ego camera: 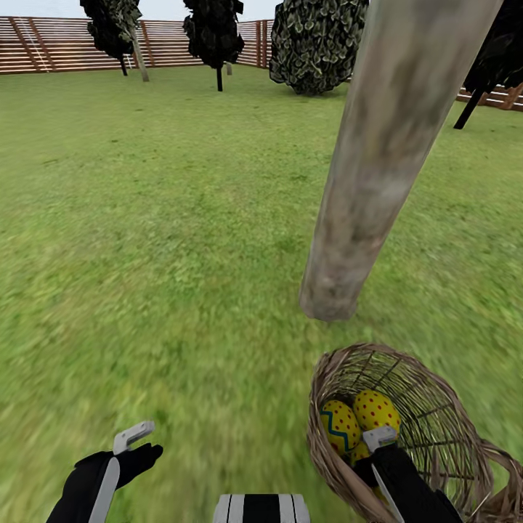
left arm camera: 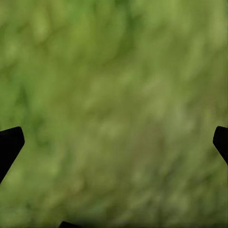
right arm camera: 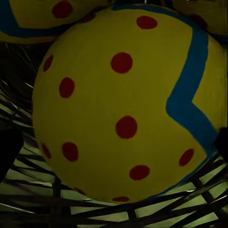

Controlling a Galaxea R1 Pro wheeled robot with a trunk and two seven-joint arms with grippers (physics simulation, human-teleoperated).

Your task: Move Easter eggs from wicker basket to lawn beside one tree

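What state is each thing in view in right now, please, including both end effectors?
Wicker basket: upright on the lawn, mouth facing up, beside the tree.
Easter eggs: all inside the basket.
Right end effector: reaching into the basket, open around an egg.
Left end effector: open, empty, above grass.
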